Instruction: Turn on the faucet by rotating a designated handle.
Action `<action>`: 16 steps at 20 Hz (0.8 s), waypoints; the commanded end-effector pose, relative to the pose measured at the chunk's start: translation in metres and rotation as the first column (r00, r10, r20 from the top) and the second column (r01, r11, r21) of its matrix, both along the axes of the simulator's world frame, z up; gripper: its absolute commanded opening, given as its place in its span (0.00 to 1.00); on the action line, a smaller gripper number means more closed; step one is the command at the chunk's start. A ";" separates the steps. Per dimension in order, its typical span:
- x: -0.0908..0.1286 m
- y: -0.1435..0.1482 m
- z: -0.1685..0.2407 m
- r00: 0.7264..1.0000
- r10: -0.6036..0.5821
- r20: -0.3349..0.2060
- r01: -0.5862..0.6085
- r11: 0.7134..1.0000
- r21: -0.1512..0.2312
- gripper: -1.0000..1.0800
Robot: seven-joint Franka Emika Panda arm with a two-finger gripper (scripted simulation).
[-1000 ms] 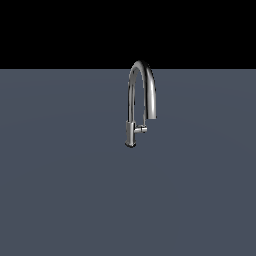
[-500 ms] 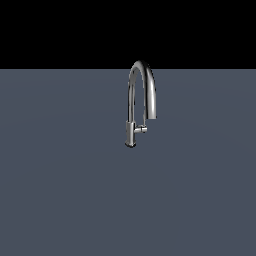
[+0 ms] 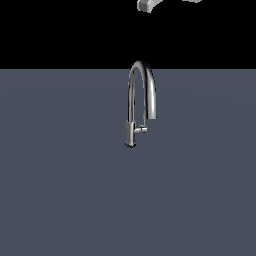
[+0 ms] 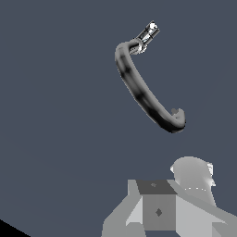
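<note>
Here, a single chrome faucet (image 3: 134,100) stands alone on a flat slate-grey desk (image 3: 60,190), slightly above the centre of the exterior view. Its slim column rises from a short round base, arches high, and curls down toward 3 o'clock. One small handle (image 3: 141,129), a short horizontal stub, sticks out from the lower column, also toward 3 o'clock.

Only a pale sliver of the robot's claw (image 3: 148,5) shows, at 12 o'clock on the very edge of the exterior view, well above the faucet and touching nothing. The wrist view looks down on the faucet's curved spout, with the handle (image 4: 148,33) a small bright stub at its far end. Grey, blocky parts of the claw (image 4: 159,208) fill the near edge of that picture. The fingertips are not clearly visible in either view, so I cannot tell how far open the claw is; nothing seems to be in its grip.

The step in hand appears to be the approach, with the handle untouched. The next move likely calls for descending past the arched spout, without knocking it, to reach the stub and push it round.

Counted: one faucet, one handle, one claw.
</note>
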State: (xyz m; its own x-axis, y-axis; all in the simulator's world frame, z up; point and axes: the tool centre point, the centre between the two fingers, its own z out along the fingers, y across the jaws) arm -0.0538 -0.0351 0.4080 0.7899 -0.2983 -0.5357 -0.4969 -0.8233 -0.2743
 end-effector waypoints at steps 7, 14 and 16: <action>0.038 -0.009 -0.036 0.987 -0.086 -0.132 0.100 0.990 0.100 0.00; 0.066 -0.015 -0.070 0.957 -0.147 -0.250 0.194 0.966 0.173 0.00; 0.073 -0.017 -0.081 0.945 -0.163 -0.285 0.222 0.956 0.192 0.00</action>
State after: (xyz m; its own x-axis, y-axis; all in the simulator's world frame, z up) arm 0.0138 -0.0509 0.3349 0.5749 -0.2891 -0.7654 -0.7003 -0.6577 -0.2776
